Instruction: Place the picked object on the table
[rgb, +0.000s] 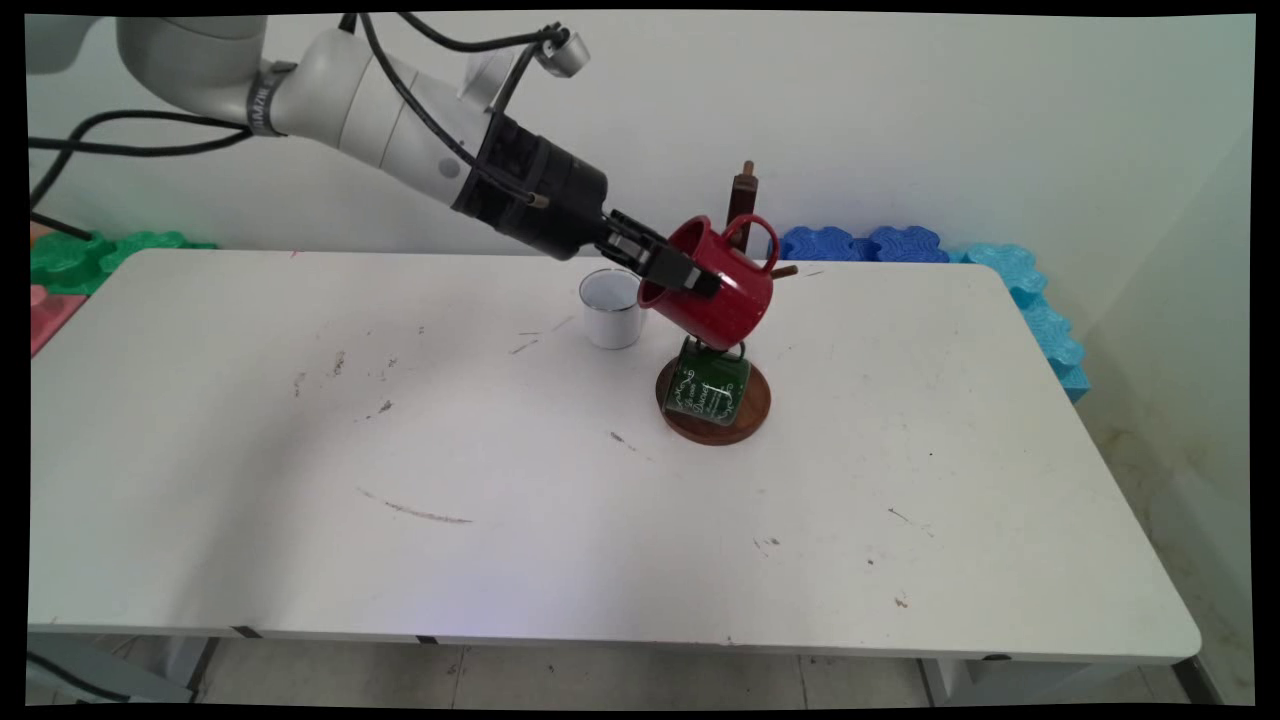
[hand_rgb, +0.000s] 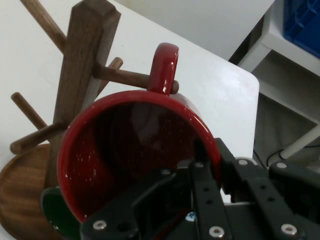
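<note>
Red mug (rgb: 722, 290): glossy enamel-look finish, speckled with fine white flecks, cylindrical body with a rolled rim and a loop handle. Held tilted, mouth turned toward the arm at about 10 o'clock, base toward 4 o'clock; long axis slanted along that line. Handle uppermost, in front of a peg of the mug tree (rgb: 742, 200), as the hand view shows.

Gripper (rgb: 668, 268): black two-finger unit, jaws pinching the red mug's rim wall, one finger inside the mouth and one outside.

Mug tree: dark wooden square post with round dowel pegs angled upward, standing on a round wooden base (rgb: 752, 420), right of the table's centre toward the far edge.

Green mug (rgb: 708, 388): dark glossy green with pale script lettering, hanging low on the tree just under the red mug, above the base.

White mug (rgb: 611, 308): plain white with a grey rim, upright, mouth up, standing on the table at 9 o'clock from the tree, just beside the gripper.

Table (rgb: 500, 480): matte white top, scuffed with dark marks.
</note>
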